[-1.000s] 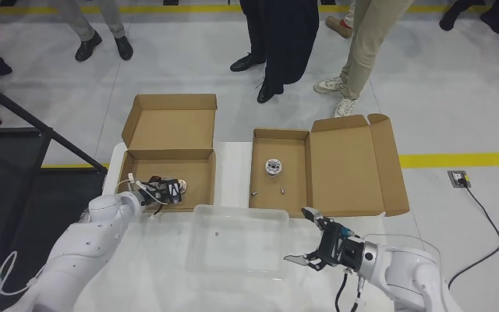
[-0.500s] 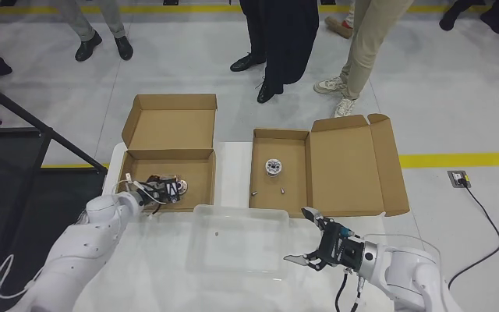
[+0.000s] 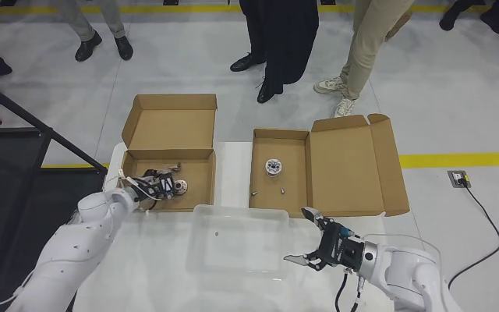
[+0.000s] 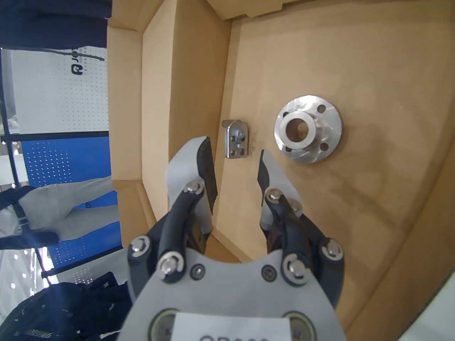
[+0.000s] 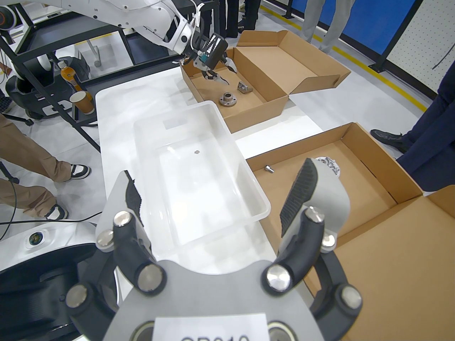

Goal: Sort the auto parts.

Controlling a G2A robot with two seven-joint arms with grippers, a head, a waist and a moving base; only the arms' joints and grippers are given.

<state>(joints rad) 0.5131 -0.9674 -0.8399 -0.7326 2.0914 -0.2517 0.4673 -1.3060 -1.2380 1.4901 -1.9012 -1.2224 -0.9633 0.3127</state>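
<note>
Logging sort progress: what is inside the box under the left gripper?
A round metal flange and a small bracket, lying apart. The open left gripper covers part of the cardboard box floor.

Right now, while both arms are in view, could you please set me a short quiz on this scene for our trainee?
1. True or false: the left hand hangs open over the left box.
2. Which part lies beside the round flange in that box? A) a small bracket B) a spring C) a gear
3. How many small fasteners lie in the right box near the round part?
Key: 1 true; 2 A; 3 two.
</note>
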